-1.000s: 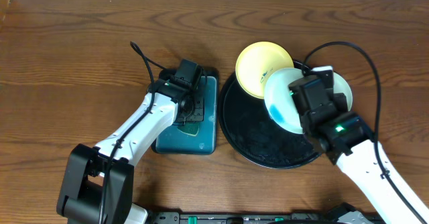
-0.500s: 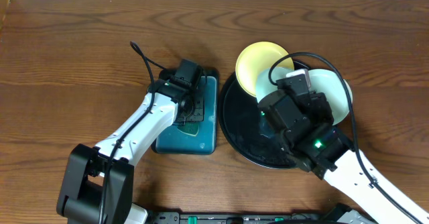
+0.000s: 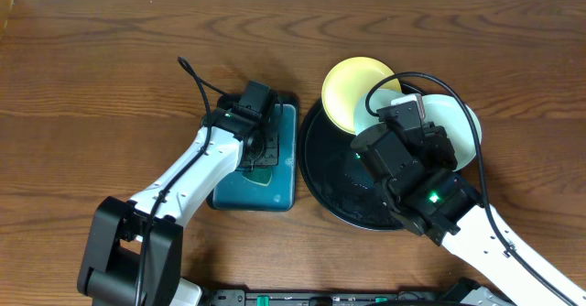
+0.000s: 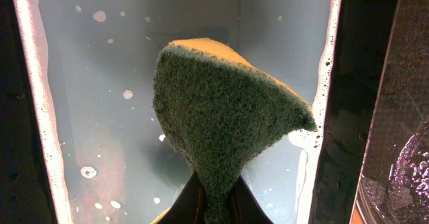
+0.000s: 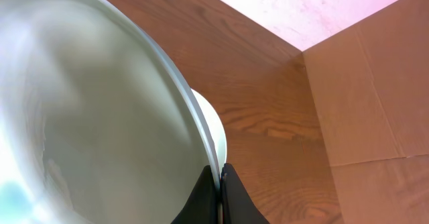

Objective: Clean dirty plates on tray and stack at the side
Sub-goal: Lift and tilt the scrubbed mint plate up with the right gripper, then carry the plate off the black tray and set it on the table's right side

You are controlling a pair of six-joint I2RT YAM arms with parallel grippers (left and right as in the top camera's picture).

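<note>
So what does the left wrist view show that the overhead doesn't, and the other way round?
Only left wrist: a clear view of the sponge, green face and yellow edge, pinched in the left gripper, plus droplets on the wet floor of the teal tray. Only overhead: the right gripper at a mint plate over the black tray, a second mint plate and the yellow plate. Both: the left gripper and sponge over the teal tray.

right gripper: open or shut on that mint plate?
Shut on it. Right wrist view: the right gripper pinches the mint-white plate by its rim, jaws closed against the edge.
</note>
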